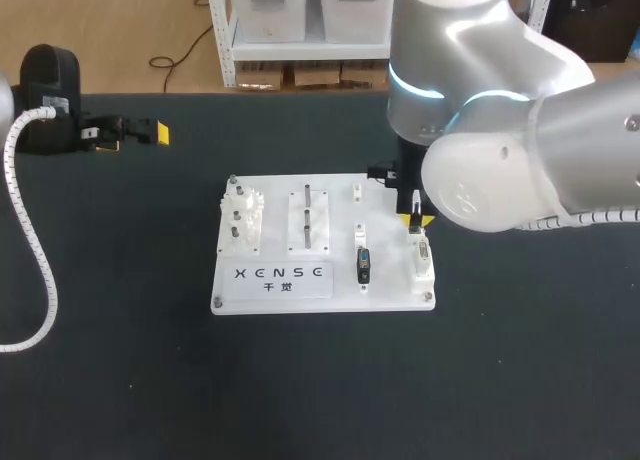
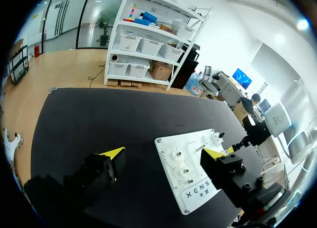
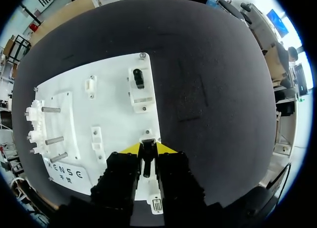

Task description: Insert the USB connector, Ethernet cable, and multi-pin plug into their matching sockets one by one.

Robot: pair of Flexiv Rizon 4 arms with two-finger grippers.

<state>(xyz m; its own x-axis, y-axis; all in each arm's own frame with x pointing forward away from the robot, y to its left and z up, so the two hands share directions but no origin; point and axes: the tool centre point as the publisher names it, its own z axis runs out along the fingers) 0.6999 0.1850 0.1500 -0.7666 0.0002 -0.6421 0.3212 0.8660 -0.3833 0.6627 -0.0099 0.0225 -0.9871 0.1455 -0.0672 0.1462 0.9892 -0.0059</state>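
My right gripper point(image 1: 415, 220) stands over the white rectangular plastic socket board point(image 1: 280, 292) at its 3 o'clock edge, fingers pinching a slim dark connector point(image 3: 146, 164). My left gripper point(image 1: 135, 132) sits at the black table's point(image 1: 500, 380) 10 o'clock, fingers spread apart.

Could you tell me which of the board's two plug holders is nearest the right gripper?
The holder at the board's right edge: the right gripper hangs over it. The other holder, with a dark plug, stands clear.
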